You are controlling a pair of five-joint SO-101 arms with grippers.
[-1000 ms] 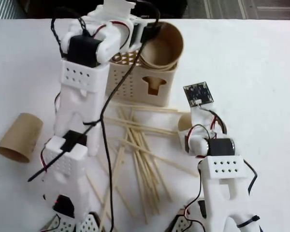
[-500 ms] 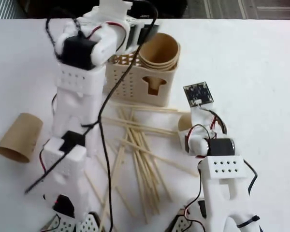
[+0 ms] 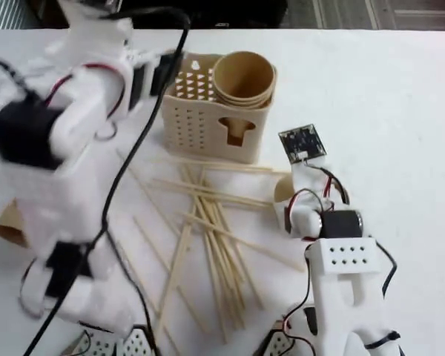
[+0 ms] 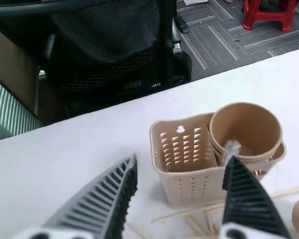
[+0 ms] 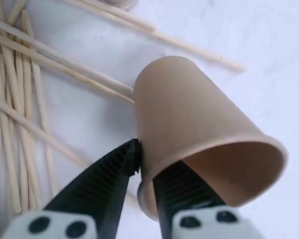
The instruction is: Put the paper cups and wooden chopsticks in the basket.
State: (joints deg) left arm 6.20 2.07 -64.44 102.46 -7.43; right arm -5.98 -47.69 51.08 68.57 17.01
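Note:
The cream perforated basket (image 3: 208,119) stands at the back middle of the table with stacked paper cups (image 3: 243,77) in its right half. Wooden chopsticks (image 3: 208,222) lie scattered in front of it. My left gripper (image 4: 181,159) hangs open and empty above the table, left of the basket (image 4: 187,159) and its cups (image 4: 246,129). My right gripper (image 5: 144,169) is shut on the rim of a paper cup (image 5: 199,114) lying on its side, one finger inside and one outside. That cup (image 3: 282,186) lies right of the chopsticks. Another cup (image 3: 7,226) lies at the far left, partly behind the left arm.
An office chair (image 4: 114,50) stands beyond the table's far edge. The white table (image 3: 386,96) is bare to the right of the basket. Chopsticks (image 5: 20,94) lie close beside the held cup.
The left arm let go of a cup into the basket's stack, then swung left and back from the basket with its gripper open. The right arm has kept still.

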